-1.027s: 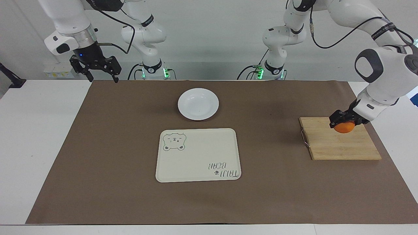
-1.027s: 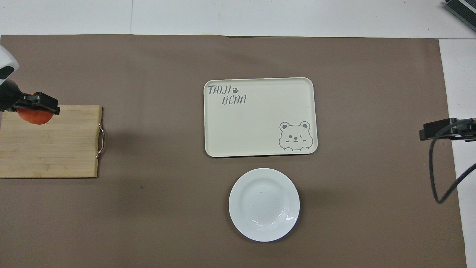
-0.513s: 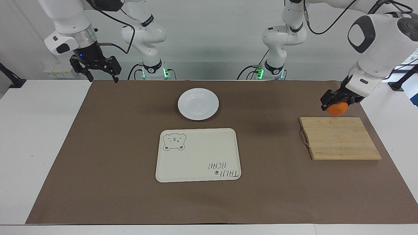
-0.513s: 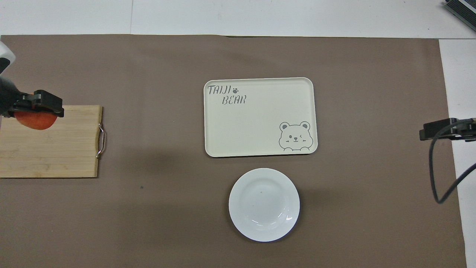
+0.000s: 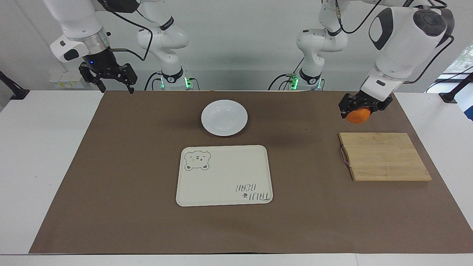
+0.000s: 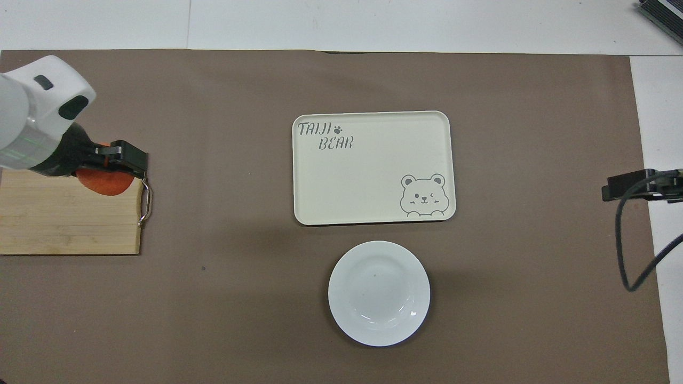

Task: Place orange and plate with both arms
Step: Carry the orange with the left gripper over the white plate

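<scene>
Right now the carry step is in hand: the left hand [image 5: 357, 109] is closed on the orange [image 5: 358, 116], held in the air above the cutting board's [image 5: 384, 157] handle-end corner. Taking the tray [image 5: 224, 174] as landmark, the plate [image 5: 224, 117] lies just beside its edge nearer the robots, rim up, untouched. The board lies well apart from the tray toward the left arm's end. The right hand [image 5: 111, 78] waits open, raised over the mat's side edge, well apart from the tray. Judging by this, the next move calls for carrying the orange across to the plate or tray. Orange and plate are both round, so neither has a long axis or pointing direction.
</scene>
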`<state>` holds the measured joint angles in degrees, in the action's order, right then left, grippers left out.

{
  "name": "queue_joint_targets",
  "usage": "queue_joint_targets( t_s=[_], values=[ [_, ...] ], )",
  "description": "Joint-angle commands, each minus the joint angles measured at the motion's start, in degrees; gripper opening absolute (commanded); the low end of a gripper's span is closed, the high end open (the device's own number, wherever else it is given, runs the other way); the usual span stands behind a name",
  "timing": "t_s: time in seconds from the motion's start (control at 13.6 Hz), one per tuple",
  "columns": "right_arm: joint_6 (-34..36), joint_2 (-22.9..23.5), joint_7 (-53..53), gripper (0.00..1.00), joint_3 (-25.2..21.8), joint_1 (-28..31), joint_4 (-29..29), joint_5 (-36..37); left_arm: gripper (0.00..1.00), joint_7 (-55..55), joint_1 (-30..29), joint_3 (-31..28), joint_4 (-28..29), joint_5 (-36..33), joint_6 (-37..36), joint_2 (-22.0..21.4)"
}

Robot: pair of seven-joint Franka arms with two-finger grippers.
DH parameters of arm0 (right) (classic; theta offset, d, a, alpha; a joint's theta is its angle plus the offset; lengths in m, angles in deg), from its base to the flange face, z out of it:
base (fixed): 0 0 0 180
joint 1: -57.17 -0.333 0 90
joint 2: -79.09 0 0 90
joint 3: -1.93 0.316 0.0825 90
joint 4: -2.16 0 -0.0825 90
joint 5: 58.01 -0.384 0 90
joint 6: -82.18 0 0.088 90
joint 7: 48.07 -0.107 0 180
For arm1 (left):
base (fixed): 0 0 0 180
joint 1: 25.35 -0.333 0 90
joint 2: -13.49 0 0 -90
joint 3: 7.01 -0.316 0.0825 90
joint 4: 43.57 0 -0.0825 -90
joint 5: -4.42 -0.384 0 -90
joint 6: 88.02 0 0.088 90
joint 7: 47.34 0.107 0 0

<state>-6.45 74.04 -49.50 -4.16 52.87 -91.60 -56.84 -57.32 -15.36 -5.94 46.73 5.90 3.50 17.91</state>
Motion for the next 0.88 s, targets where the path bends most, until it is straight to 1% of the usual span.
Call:
queue_joint_targets(
  t_s=[0.0,0.22,0.44,0.59,0.81],
  values=[
    [-0.31,-0.66,0.2,1.0,0.21,0.52,-0.46,-0.29,0.0,-7.22,6.25,-0.63,2.95,-0.6,2.78,-0.99],
    [-0.31,-0.66,0.2,1.0,0.21,0.52,-0.46,-0.29,0.0,-15.48,12.14,-0.46,4.27,0.02,5.68,-0.2],
    [-0.31,-0.66,0.2,1.0,0.21,0.52,-0.46,-0.29,0.0,-19.89,16.72,-0.46,9.18,0.02,12.69,-0.02],
    [0.39,-0.66,0.2,1.0,0.12,0.78,-0.54,-0.29,0.0,-24.1,19.53,-0.46,11.12,0.02,15.52,0.33],
    [0.48,-0.66,0.29,1.0,0.03,0.7,-0.46,-0.29,0.0,-31.13,24.54,-0.46,12.09,0.02,18.69,3.05]
  ],
)
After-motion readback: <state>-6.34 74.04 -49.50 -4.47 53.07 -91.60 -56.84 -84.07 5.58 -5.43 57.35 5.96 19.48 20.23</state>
